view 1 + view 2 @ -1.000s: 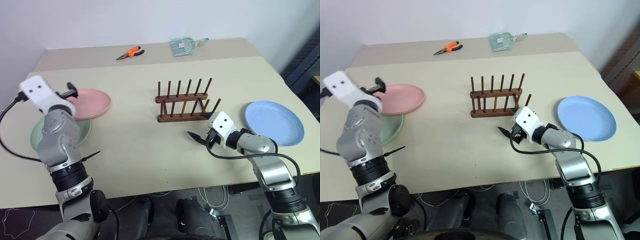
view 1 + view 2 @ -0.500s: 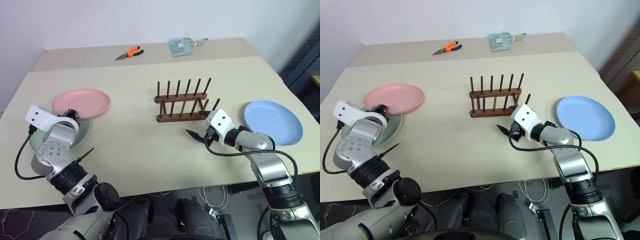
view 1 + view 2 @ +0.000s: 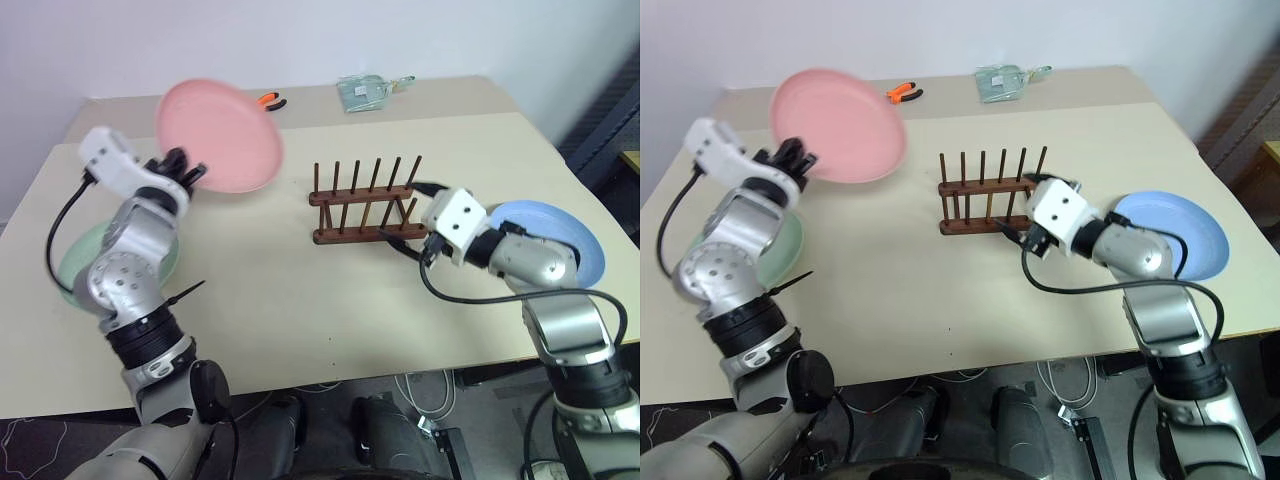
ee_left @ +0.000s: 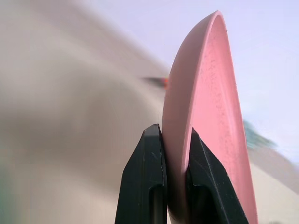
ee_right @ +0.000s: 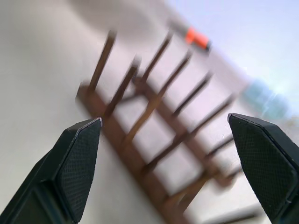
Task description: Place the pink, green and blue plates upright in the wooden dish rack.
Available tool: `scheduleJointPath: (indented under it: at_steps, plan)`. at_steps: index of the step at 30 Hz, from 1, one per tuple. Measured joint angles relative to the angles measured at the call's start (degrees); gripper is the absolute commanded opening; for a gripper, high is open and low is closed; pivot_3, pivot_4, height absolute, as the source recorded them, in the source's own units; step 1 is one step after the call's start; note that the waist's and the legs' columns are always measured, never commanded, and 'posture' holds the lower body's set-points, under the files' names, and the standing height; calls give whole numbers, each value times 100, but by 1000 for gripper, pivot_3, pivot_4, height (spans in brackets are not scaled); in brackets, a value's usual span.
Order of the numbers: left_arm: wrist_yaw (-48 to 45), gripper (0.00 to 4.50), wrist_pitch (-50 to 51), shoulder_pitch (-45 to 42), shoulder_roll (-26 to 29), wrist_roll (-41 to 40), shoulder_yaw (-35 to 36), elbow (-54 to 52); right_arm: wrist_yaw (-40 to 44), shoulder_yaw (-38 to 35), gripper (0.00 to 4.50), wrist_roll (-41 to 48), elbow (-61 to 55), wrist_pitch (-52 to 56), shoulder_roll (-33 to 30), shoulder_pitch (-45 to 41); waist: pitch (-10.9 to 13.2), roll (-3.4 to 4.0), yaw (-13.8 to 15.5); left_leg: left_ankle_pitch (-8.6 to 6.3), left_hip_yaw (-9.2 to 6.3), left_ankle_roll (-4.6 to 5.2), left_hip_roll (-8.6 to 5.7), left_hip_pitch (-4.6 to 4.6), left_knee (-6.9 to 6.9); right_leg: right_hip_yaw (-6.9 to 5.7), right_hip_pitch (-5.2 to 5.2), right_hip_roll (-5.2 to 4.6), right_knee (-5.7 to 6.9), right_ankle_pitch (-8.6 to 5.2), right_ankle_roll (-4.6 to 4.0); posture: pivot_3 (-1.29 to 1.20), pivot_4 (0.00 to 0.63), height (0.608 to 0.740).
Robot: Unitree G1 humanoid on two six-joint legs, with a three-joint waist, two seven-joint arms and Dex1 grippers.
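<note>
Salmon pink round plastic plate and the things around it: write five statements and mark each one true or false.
1. The salmon pink round plastic plate is lifted off the table, clamped at its rim by the left gripper. True.
2. The dark brown wooden dish rack already holds a plate. False: its pegs stand bare.
3. The right gripper is shut on the rack. False: it is open, facing the rack.
4. The light blue round plate lies flat on the beige table. True.
5. The pale mint green plate stands upright in the rack. False: it lies flat on the table by the left arm.
</note>
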Motion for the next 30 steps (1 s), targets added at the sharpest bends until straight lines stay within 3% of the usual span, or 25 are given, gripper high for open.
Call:
scheduleJointPath:
  at_steps: [3,8,12,16,17,19,23,26,30]
  plan:
    - [-223,17,5,-271,-260,-86,-800,-124,-123,507,4413,-574,77,-520,133,-740,0,-1,2,11,1,-16,0,0,0,2,2,-2,-2,0,0,0,150,729]
    - [-193,17,49,-414,-722,-379,-1165,-166,-646,1157,4413,-1885,1086,-1400,139,-1207,0,-1,3,17,6,-11,-1,-1,-2,5,-2,-2,-3,0,0,0,150,729]
    - [-125,0,176,-399,-789,-555,-1280,-184,-1028,1245,3241,-2470,1602,-1768,134,-1346,0,-1,-4,19,6,-12,0,-1,-3,10,-4,1,0,0,-1,0,150,729]
    - [-105,0,268,-233,-721,-642,-1309,-206,-1294,1254,1215,-2885,1773,-2020,134,-1356,0,-1,-2,21,6,-12,0,-1,-3,11,-6,3,1,0,-1,0,150,729]
    - [-97,385,274,-223,-684,-643,-1301,-205,-1353,1255,573,-2958,1772,-2070,135,-1356,0,-1,1,21,6,-13,0,0,-3,12,-6,3,1,0,-1,0,150,729]
    - [-98,1060,270,-224,-682,-740,-1286,-222,-1369,1283,7,-3151,1772,-2201,116,-1351,0,-1,2,21,6,-13,-1,-1,-2,11,-5,3,0,0,-1,0,150,729]
    - [-128,3123,95,-224,-791,-890,-1251,-217,-1550,1287,0,-3329,1742,-2302,124,-1338,0,-2,10,21,6,-13,-1,-1,-1,11,-4,2,-1,0,-1,0,150,729]
    - [-242,3123,-418,-276,-607,-746,-1263,-218,-1626,1105,0,-3341,1730,-2213,119,-1151,0,-2,7,22,5,-14,-1,-1,-3,11,-4,4,0,0,-2,0,150,729]
    - [-600,3123,-1183,-171,389,106,-1345,-104,-1644,480,0,-2890,1699,-1895,130,-687,-1,3,-12,24,9,-16,0,2,-12,19,-9,7,1,0,-3,0,150,729]
